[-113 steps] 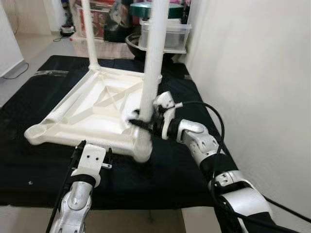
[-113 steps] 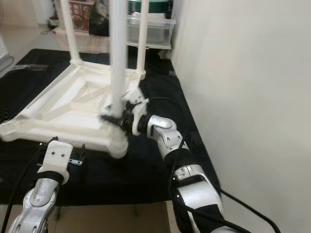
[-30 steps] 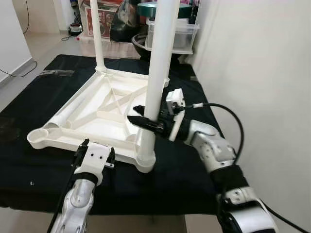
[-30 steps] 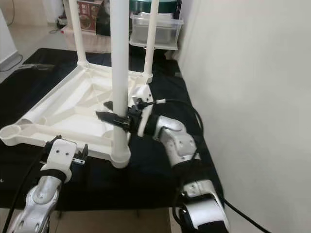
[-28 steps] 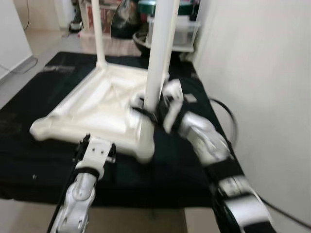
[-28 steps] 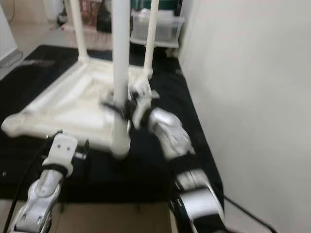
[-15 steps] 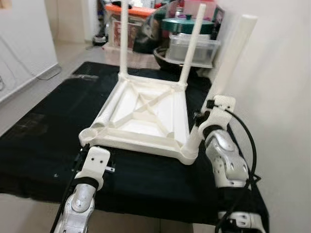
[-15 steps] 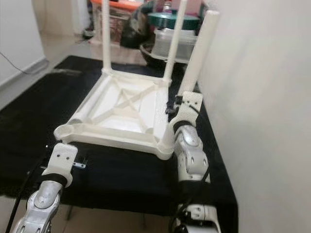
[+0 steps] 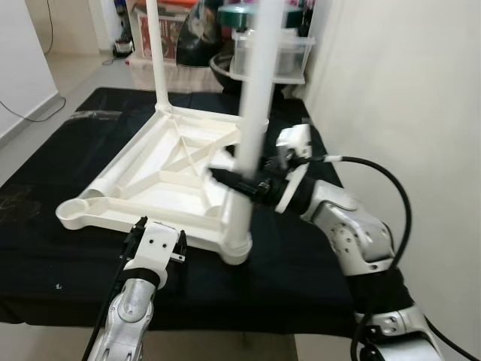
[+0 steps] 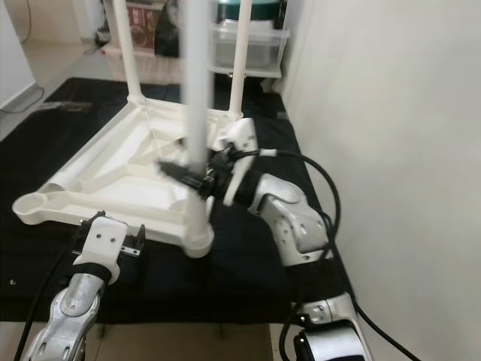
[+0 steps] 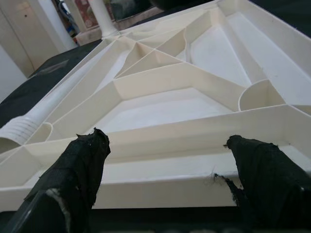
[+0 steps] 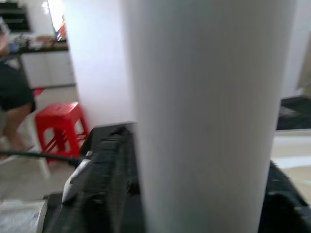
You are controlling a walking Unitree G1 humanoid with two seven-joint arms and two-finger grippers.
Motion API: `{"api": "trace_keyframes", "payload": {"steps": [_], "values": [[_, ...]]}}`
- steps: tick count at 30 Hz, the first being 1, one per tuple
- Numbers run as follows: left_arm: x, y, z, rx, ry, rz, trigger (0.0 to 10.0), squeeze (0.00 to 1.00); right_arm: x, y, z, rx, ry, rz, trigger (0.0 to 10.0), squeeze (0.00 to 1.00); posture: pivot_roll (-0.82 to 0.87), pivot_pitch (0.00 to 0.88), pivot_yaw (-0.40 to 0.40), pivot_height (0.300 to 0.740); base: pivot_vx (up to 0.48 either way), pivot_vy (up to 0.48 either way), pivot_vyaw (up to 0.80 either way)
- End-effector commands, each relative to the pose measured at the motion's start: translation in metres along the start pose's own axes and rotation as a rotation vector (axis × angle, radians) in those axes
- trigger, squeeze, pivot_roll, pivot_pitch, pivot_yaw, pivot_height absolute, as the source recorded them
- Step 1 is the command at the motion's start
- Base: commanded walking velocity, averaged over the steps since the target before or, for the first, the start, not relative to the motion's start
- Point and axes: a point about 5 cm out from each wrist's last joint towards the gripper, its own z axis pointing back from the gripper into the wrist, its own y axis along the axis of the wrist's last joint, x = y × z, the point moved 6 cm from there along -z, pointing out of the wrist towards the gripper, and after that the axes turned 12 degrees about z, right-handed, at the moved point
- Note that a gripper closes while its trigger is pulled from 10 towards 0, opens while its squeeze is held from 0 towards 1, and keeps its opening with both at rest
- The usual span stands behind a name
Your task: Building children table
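tabletop (image 9: 161,169): white, ribbed, upside down just ahead of your open left jaws | near leg (image 9: 252,113): upright, clamped between right jaws

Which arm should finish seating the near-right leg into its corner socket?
Right. The right gripper is shut on the near leg, which stands in the corner socket of the upturned tabletop. The left gripper hangs open at the tabletop's front edge, gripping nothing.

we see a black cloth (image 9: 60,256) over the work surface, a clear plastic tub (image 9: 272,54) with a green lid (image 9: 239,15) behind, a white wall (image 9: 406,98) alongside, a red stool (image 12: 56,121)
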Motion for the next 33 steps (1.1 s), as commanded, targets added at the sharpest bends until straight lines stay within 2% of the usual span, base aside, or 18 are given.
{"api": "trace_keyframes", "payload": {"steps": [1, 5, 6, 8, 10, 11, 13, 14, 15, 16, 17, 20, 21, 23, 24, 28, 30, 33], "values": [[-0.004, -0.004, 0.002, -0.013, 0.016, 0.002, 10.0, 0.0, 0.012, -0.031, -0.005, -0.105, -0.103, -0.022, 0.0, 0.0, 0.11, 0.0, -0.132, 0.74, 0.0, 0.0, 0.0], [-0.008, -0.005, 0.003, -0.014, 0.027, -0.001, 10.0, 0.0, 0.05, -0.057, 0.001, -0.232, -0.423, -0.064, 0.0, 0.0, 0.11, 0.0, -0.126, 0.74, 0.0, 0.0, 0.0], [-0.008, -0.005, 0.004, -0.015, 0.028, -0.001, 10.0, 0.0, 0.074, -0.072, 0.019, -0.313, -0.638, -0.087, 0.0, 0.0, 0.1, 0.0, -0.12, 0.74, 0.0, 0.0, 0.0], [-0.008, -0.005, 0.004, -0.015, 0.028, -0.001, 10.0, 0.0, 0.074, -0.072, 0.019, -0.313, -0.638, -0.087, 0.0, 0.0, 0.1, 0.0, -0.12, 0.74, 0.0, 0.0, 0.0], [-0.006, -0.005, 0.004, -0.013, 0.024, 0.001, 10.0, 0.0, 0.108, -0.102, 0.096, -0.462, -1.143, -0.179, 0.0, 0.0, 0.09, 0.0, -0.11, 0.74, 0.0, 0.0, 0.0], [-0.006, -0.005, 0.004, -0.013, 0.024, 0.001, 10.0, 0.0, 0.108, -0.102, 0.096, -0.462, -1.143, -0.179, 0.0, 0.0, 0.09, 0.0, -0.11, 0.74, 0.0, 0.0, 0.0], [-0.005, -0.005, 0.004, -0.011, 0.021, 0.008, 10.0, 0.0, 0.098, -0.116, 0.136, -0.521, -1.312, -0.242, 0.0, 0.0, 0.08, 0.0, -0.098, 0.74, 0.0, 0.0, 0.0], [-0.004, -0.005, 0.004, -0.011, 0.021, 0.01, 10.0, 0.0, 0.091, -0.118, 0.136, -0.518, -1.29, -0.26, 0.0, 0.0, 0.08, 0.0, -0.098, 0.74, 0.0, 0.0, 0.0], [-0.004, -0.006, 0.005, -0.014, 0.018, 0.012, 10.0, 0.0, 0.081, -0.114, 0.117, -0.474, -1.184, -0.28, 7.9, 0.0, 0.07, 0.0, -0.089, 0.74, 0.0, 0.0, 0.0], [-0.004, -0.006, 0.005, -0.014, 0.018, 0.012, 10.0, 0.0, 0.081, -0.114, 0.117, -0.474, -1.184, -0.28, 7.9, 0.0, 0.07, 0.0, -0.089, 0.74, 0.0, 0.0, 0.0], [-0.003, -0.007, 0.005, -0.017, 0.014, 0.013, 10.0, 0.0, 0.073, -0.106, 0.099, -0.417, -1.094, -0.273, 10.0, 0.0, 0.06, 0.0, -0.085, 0.74, 0.0, 0.0, 0.0], [-0.001, -0.007, 0.005, -0.019, 0.009, 0.015, 10.0, 0.0, 0.067, -0.091, 0.08, -0.326, -0.999, -0.258, 10.0, 0.0, 0.06, 0.0, -0.08, 0.74, 0.0, 0.0, 0.0], [0.0, -0.008, 0.005, -0.02, 0.004, 0.018, 10.0, 0.0, 0.06, -0.079, 0.063, -0.246, -0.903, -0.255, 10.0, 1.0, 0.06, 0.0, -0.08, 0.74, 0.0, 0.0, 0.0], [0.002, -0.007, 0.005, -0.02, 0.0, 0.02, 10.0, 0.0, 0.057, -0.061, 0.046, -0.16, -0.782, -0.222, 10.0, 1.0, 0.06, 0.0, -0.081, 0.74, 0.0, 0.0, 0.0], [0.002, -0.007, 0.004, -0.02, -0.001, 0.02, 10.0, 0.0, 0.054, -0.043, 0.031, -0.092, -0.616, -0.191, 10.0, 0.0, 0.07, 0.0, -0.088, 0.74, 0.0, 0.0, 0.0], [0.001, -0.006, 0.001, -0.015, 0.004, 0.02, 10.0, 0.0, 0.041, -0.016, 0.013, -0.022, -0.286, -0.094, 10.0, 0.0, 0.08, 0.0, -0.102, 0.74, 0.0, 0.0, 0.0], [0.001, -0.006, 0.001, -0.015, 0.004, 0.02, 10.0, 0.0, 0.041, -0.016, 0.013, -0.022, -0.286, -0.094, 10.0, 0.0, 0.08, 0.0, -0.102, 0.74, 0.0, 0.0, 0.0], [-0.001, -0.005, 0.001, -0.008, 0.015, 0.02, 10.0, 0.0, -0.003, -0.013, 0.008, -0.045, 0.095, 0.007, 10.0, 0.0, 0.09, 0.0, -0.121, 0.74, 0.0, 0.0, 0.0]]}}
